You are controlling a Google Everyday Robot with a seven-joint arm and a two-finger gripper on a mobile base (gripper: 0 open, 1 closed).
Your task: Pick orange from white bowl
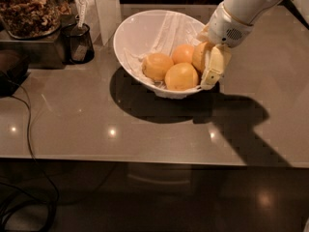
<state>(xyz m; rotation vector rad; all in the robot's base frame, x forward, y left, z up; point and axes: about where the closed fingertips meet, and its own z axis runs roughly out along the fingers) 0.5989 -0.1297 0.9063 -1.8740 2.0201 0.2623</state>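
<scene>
Camera view: tool (210, 71) just beside orange (199, 56) in white bowl (140, 33); grip state unclear.

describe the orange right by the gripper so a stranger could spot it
On the grey table stands a white bowl holding four oranges. The rightmost orange sits nearest the bowl's right rim, partly hidden behind the gripper, which reaches in from the right; the other three lie in plain view to its left.
</scene>
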